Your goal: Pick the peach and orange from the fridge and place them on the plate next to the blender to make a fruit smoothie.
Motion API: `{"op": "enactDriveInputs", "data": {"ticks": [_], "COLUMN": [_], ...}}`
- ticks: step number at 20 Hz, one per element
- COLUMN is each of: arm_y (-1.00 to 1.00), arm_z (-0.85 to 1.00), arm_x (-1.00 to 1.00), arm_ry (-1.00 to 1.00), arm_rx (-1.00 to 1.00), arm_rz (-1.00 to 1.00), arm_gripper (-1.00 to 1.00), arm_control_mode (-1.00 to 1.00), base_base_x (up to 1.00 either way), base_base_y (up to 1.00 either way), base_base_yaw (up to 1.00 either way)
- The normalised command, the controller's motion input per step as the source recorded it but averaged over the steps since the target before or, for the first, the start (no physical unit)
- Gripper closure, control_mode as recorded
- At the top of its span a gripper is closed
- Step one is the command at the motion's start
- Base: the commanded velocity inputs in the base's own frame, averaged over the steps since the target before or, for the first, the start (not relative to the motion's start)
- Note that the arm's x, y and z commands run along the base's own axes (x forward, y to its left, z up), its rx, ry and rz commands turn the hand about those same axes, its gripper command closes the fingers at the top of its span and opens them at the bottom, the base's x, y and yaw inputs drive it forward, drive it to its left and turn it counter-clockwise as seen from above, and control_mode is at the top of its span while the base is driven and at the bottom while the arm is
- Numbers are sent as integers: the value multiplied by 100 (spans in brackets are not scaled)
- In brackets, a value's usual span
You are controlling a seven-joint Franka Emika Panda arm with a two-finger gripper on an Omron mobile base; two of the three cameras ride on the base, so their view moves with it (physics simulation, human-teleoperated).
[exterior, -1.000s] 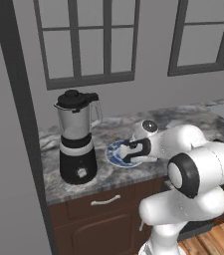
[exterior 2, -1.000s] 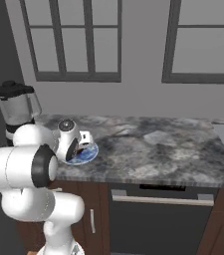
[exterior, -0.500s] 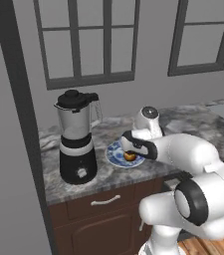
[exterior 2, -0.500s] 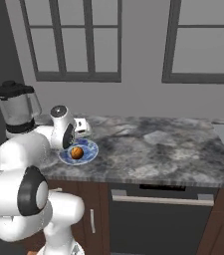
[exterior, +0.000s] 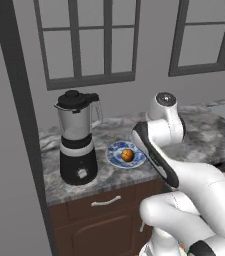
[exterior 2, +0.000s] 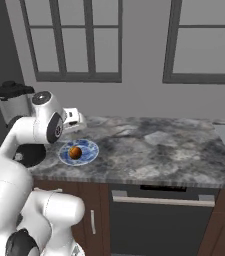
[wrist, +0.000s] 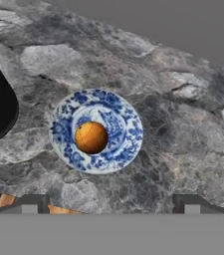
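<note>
One round fruit (wrist: 91,137) sits on the plate (wrist: 126,119), just left of its centre; it reads as uniform orange, so you likely have the orange down and the peach left to fetch, though the colour is too soft to be sure. The blender (exterior: 78,138) stands at nine o'clock from the plate in the left base view. Your gripper (wrist: 112,203) hangs above the plate with its fingers wide apart and nothing between them. Lift straight clear before you swing, keeping the elbow off the blender jar, then drive toward the fridge.
</note>
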Motion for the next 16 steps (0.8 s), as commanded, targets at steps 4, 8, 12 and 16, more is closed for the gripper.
{"op": "enactDriveInputs", "data": {"ticks": [4, 8, 12, 16], "arm_y": [-31, -50, -34, -10], "arm_z": [37, 21, 15, 1], "arm_x": [-86, -74, -69, -21], "arm_ry": [-2, -13, -18, -6], "arm_rx": [3, 9, 4, 1], "arm_rz": [3, -1, -2, 0], "arm_gripper": [-100, -100, -100, -100], "arm_control_mode": [-100, -100, -100, 100], "base_base_x": [0, 0, 0, -55], "base_base_y": [0, 0, 0, -47], "base_base_yaw": [0, 0, 0, 13]}}
